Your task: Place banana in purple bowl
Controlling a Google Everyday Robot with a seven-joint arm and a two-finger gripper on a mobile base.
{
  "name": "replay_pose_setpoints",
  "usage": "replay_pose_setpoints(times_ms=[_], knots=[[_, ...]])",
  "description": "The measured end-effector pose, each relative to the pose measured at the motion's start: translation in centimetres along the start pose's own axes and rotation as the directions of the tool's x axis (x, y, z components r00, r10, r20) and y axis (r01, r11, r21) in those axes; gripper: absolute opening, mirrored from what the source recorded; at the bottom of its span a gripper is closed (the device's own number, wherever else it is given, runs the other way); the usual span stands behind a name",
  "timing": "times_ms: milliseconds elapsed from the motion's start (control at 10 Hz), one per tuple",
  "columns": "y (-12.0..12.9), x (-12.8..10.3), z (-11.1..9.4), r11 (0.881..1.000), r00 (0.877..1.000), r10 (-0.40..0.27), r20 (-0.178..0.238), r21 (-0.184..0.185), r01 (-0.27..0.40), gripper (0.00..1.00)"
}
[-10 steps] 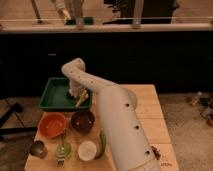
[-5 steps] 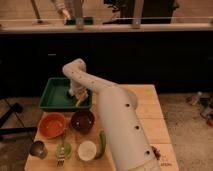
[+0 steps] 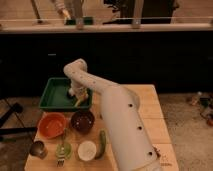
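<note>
One banana [image 3: 80, 98] at tool [image 3: 76, 94] tip, at green tray [image 3: 52, 98] | grip: cannot tell

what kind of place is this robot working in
Likely a robot test area in an office or lab, not a home: a wooden table set with an orange bowl, the purple bowl and a green tray, before a long dark counter. The gripper hangs over the tray by the banana.

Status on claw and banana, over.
Claw low over green tray. Banana at claw, not in purple bowl. Bowl next to tray, path looks open.
</note>
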Motion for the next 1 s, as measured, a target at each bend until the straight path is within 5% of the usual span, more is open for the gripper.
replay_pose_setpoints(times_ms=[500,1000], knots=[[-0.6,-0.4,-1.1,0.999,1.0,-0.027,-0.01,0.022,0.027,0.0],[-2.0,-1.8,-4.9,0.99,0.996,-0.081,-0.044,0.112,0.085,0.0]])
